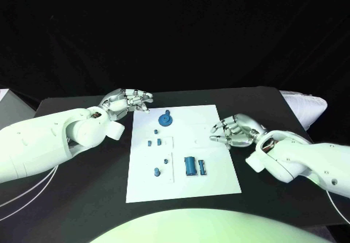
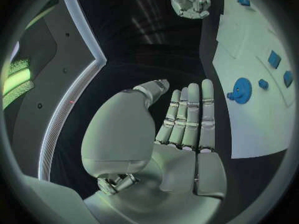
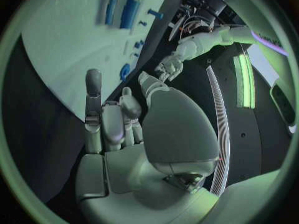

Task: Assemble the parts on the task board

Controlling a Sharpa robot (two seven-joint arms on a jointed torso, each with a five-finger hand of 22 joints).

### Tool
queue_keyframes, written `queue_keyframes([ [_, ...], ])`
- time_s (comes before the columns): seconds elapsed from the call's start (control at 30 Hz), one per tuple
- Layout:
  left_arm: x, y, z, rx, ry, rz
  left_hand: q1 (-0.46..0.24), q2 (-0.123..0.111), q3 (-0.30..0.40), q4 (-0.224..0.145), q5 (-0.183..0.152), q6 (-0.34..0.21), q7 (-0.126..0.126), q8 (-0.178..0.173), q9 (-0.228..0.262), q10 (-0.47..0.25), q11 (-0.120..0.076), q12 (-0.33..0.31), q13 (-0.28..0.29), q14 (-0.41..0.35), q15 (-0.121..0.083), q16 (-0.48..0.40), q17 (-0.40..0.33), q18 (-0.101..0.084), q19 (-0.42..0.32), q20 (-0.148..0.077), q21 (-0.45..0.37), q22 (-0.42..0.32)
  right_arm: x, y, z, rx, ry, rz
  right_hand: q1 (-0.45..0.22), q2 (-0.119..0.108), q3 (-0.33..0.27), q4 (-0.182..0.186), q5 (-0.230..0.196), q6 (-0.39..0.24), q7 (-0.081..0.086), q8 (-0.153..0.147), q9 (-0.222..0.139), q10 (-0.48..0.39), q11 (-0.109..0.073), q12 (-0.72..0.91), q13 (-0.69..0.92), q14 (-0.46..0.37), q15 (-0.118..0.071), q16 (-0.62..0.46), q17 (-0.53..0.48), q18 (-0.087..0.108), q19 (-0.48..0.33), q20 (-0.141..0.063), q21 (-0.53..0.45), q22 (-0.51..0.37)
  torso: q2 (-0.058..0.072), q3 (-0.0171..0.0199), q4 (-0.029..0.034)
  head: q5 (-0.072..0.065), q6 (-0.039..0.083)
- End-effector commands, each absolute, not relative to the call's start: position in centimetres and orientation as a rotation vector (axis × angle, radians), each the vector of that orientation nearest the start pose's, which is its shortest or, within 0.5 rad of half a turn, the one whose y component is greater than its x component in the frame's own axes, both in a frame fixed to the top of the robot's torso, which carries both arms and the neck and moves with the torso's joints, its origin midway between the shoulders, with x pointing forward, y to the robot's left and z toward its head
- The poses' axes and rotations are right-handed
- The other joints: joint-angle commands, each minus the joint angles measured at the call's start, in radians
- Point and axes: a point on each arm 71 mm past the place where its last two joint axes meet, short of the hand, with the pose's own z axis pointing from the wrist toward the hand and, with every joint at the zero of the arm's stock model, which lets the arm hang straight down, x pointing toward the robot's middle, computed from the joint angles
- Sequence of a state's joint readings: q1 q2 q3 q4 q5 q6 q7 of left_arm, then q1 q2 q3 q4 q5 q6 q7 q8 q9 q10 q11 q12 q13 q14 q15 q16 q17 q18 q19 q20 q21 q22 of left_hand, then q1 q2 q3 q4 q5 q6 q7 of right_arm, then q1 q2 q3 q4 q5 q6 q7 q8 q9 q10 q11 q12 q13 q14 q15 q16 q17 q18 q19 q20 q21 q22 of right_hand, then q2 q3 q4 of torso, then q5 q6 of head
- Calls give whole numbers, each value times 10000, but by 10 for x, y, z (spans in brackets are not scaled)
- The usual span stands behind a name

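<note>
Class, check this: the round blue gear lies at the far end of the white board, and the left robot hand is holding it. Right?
Not quite. The gear lies at the far end of the board, but the left robot hand holds nothing; the left wrist view shows its fingers straight and empty beside the board.

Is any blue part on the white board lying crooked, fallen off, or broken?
Nothing stands out. The small blue parts, including the round blue gear, lie on the white task board, none off its edge. Left hand and right hand hold nothing.

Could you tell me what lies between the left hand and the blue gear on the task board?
Nothing: in the head view, only bare white task board separates the left hand from the blue gear.
</note>
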State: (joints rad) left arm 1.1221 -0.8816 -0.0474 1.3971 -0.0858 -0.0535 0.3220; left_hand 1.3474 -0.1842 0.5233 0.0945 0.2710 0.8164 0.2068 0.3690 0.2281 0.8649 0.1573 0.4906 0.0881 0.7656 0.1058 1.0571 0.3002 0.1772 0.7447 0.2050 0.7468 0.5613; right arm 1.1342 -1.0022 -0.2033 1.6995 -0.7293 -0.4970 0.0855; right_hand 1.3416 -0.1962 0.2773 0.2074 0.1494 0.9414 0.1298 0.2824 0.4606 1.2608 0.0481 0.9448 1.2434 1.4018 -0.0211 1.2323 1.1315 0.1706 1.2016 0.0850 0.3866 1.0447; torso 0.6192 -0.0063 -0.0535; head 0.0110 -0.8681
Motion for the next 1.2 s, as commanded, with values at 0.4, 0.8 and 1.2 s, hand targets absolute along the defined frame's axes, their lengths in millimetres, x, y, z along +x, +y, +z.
queue_keyframes([
  [0.4,511,264,-230,-11898,12961,-15004,33,-285,212,214,-150,-445,-430,-217,-189,854,339,-2583,-253,45,580,-5745,-1580,-5,-420,786,-4312,-2805,497,-265,-234,9141,14829,11833,245,-422,2261,-12,-142,-665,701,-475,-455,-2325,939,-7617,-7890,-4005,1234,-8766,-5775,58,-2772,1280,-3252,-4265,-306,-82,10,189,946],
  [0.8,508,250,-235,-11842,13549,-14605,-6381,1842,-5233,-945,-2710,-8164,-2068,-3690,-2281,-8649,-1573,-4906,-881,-7656,-1058,-10571,-3002,-1772,-7447,-2050,-7468,-5613,498,-247,-235,9547,14327,11452,-6328,1962,-2773,-2074,-1494,-9414,-1298,-2824,-4606,-12608,-481,-9448,-12434,-14018,211,-12323,-11315,-1706,-12016,-850,-3866,-10447,-378,-54,118,120,1343],
  [1.2,481,212,-230,-12032,12667,-13124,-13474,1842,-5233,-945,-2710,-8164,-2068,-3690,-2281,-8649,-1573,-4906,-881,-7656,-1058,-10571,-3002,-1772,-7447,-2050,-7468,-5613,465,-196,-225,11890,12320,12266,-13416,1962,-2773,-2074,-1494,-9414,-1298,-2824,-4606,-12608,-481,-9448,-12434,-14018,211,-12323,-11315,-1706,-12016,-850,-3866,-10447,-715,52,495,-88,2553],
])
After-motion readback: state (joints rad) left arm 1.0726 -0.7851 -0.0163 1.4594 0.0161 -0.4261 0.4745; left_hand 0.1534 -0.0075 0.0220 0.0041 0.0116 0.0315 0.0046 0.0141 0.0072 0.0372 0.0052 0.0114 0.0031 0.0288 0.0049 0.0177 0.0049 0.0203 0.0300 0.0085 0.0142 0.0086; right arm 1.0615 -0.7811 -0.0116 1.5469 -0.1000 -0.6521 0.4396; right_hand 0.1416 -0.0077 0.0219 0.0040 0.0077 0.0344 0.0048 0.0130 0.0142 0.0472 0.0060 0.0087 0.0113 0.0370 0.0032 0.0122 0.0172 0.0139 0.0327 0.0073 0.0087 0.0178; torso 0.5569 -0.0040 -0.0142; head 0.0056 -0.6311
